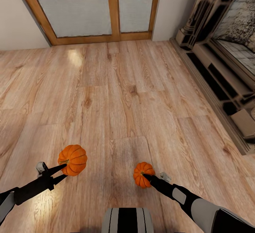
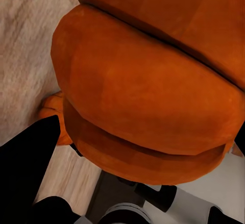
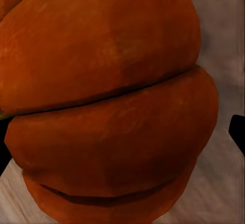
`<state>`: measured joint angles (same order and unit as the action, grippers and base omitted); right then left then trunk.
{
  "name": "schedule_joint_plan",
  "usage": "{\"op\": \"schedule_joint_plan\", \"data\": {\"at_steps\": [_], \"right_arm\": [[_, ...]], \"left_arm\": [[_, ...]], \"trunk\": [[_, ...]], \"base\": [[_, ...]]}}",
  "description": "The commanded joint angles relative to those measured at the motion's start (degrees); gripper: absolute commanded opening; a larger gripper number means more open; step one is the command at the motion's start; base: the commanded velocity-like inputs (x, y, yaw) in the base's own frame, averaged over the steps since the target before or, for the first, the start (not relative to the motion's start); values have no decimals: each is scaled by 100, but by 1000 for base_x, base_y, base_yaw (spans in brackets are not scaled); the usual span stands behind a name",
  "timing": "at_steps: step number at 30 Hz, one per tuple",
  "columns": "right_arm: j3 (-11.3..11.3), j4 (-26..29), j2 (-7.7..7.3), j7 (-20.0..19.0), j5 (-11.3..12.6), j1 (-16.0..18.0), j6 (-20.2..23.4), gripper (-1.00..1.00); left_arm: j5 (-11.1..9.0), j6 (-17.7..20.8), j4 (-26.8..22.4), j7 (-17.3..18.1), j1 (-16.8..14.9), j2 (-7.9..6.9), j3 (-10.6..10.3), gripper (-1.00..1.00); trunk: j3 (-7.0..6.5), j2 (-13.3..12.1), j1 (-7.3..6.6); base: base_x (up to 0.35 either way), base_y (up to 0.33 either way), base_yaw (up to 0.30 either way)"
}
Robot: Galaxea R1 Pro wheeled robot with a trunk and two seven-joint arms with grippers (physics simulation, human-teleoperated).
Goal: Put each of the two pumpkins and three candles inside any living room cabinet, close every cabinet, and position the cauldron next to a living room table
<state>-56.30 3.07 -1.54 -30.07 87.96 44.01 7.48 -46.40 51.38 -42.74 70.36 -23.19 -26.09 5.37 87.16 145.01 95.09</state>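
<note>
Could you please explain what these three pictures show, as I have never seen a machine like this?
It is a simulated wheeled robot with two arms. The big picture looks down from its head at a wooden floor. Its left fingers hold the larger pumpkin; its right fingers hold the smaller pumpkin. The other two pictures come from cameras by each wrist, so close that orange pumpkin skin nearly covers them. A dark fireplace stands along the right wall, and a glass door lies ahead.
</note>
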Motion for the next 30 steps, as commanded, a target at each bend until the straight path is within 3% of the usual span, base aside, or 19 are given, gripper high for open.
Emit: {"op": "schedule_joint_plan", "data": {"at_steps": [1,30], "right_arm": [[-21,-17,-4,115,50,3,25,100],[-36,-13,-2,115,44,3,33,100]], "left_arm": [[-10,32,-1,-5,-1,-1,-2,-100],[-12,32,3,-5,-1,-10,8,-100]], "trunk": [[-20,-1,-2],[-42,-2,-4]], "base": [[0,0,0],[0,0,0]]}}
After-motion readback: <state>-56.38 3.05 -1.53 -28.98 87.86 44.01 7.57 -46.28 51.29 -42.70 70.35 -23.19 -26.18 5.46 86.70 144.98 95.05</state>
